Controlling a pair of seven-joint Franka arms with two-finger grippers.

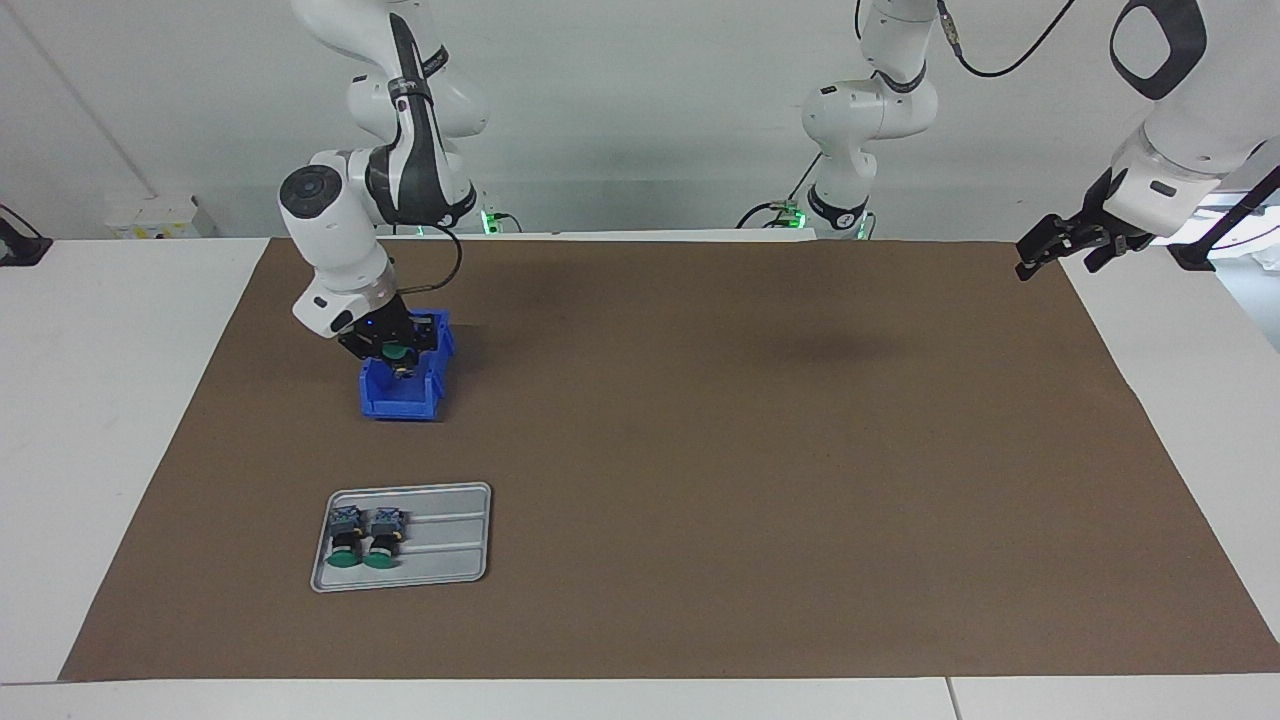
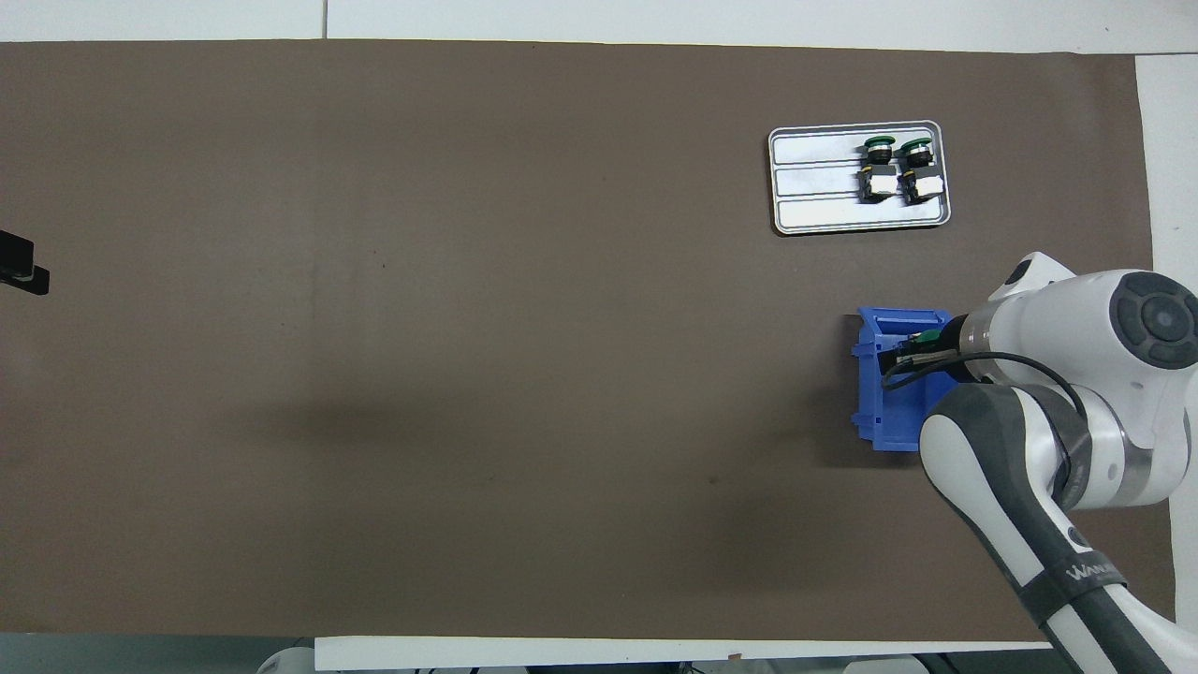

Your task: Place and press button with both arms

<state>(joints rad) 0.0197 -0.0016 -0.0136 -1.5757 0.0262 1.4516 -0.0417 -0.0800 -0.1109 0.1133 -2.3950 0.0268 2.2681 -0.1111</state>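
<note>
My right fingers [image 1: 398, 362] are pinched shut on a push-button switch [image 1: 395, 352], its round green cap facing up between them; I cannot see how much of its base they cover. The right gripper [image 1: 392, 352] hangs over the open top of a small blue bin [image 1: 404, 398], which sits on the brown mat [image 1: 700, 450] toward the right arm's end of the counter [image 1: 110, 420]. In the overhead view the green cap [image 2: 928, 336] peeks out beside my wrist, over the bin [image 2: 884, 412], while only the right-hand part of the bin is covered by my white arm. Whether the switch touches the bin's walls I cannot tell. Farther from me than the bin lies a grey metal tray [image 1: 455, 535] with ribbed lanes, and on it two more green-capped switches [image 1: 347, 538] [image 1: 382, 538] lie side by side on their sides, caps pointing away from the robots, at the tray's end toward the right arm's edge of the counter. My left gripper [image 1: 1062, 240] waits in the air over the mat's corner at the left arm's end, well apart from everything, its fingers spread wide and holding nothing; overhead, only its black tip [image 2: 21, 267] shows at the frame's edge.
</note>
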